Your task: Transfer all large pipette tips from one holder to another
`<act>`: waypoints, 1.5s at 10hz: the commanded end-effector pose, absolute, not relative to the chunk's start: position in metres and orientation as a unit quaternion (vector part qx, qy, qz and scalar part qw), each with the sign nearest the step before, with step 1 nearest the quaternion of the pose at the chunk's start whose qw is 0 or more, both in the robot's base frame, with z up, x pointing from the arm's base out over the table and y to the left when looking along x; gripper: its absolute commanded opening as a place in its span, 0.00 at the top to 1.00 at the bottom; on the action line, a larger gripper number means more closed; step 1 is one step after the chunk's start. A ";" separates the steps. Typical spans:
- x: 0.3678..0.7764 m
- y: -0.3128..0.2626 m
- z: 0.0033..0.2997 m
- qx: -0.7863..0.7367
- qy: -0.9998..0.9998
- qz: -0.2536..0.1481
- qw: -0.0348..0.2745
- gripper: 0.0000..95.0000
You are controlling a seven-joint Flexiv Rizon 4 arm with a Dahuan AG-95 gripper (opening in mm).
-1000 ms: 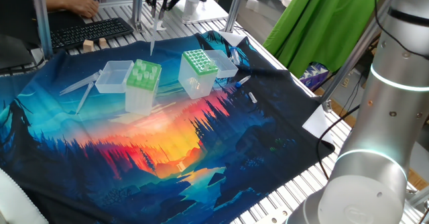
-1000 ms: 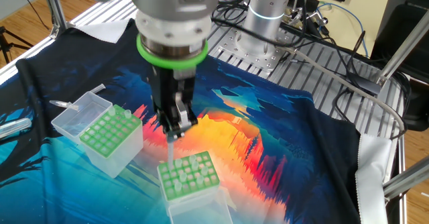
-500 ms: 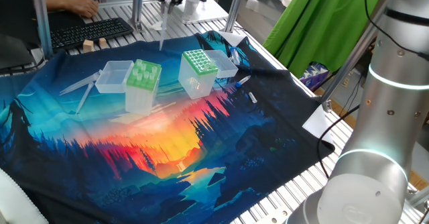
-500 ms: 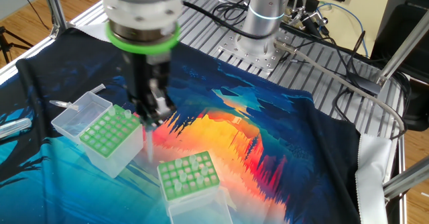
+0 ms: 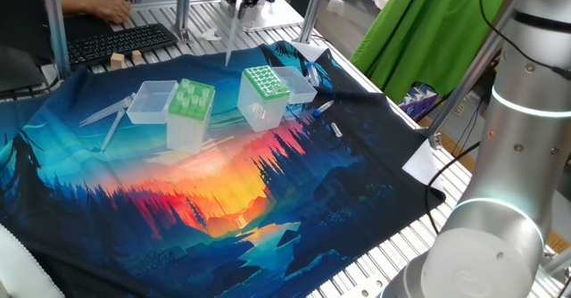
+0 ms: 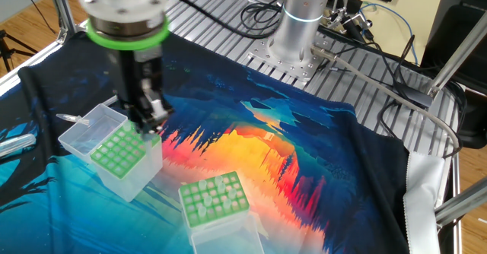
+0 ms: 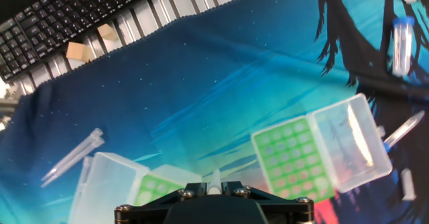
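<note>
Above the gap between the two tip holders, the claw (image 6: 149,125) grips a pipette tip (image 5: 230,39).

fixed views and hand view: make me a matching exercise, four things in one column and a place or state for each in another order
Things:
1. pincer
2. keyboard
3. loose pipette tips
4. dotted-grid holder

Places or states:
a. lying flat on the cloth
b. lid hinged open
c. off the cloth, on the slatted table
d. shut on a large pipette tip

Pairs: 1-d, 2-c, 3-a, 4-b
</note>
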State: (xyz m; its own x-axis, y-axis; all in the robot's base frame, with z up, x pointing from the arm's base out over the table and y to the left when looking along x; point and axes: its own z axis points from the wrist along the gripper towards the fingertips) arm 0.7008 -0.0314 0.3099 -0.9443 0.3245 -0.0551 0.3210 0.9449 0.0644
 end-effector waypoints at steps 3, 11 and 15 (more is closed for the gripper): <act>0.695 -0.055 0.300 0.136 0.990 0.027 0.032 1.00; 0.663 -0.078 0.285 0.104 0.994 0.024 0.030 1.00; 0.660 -0.082 0.282 0.097 0.995 0.020 0.029 1.00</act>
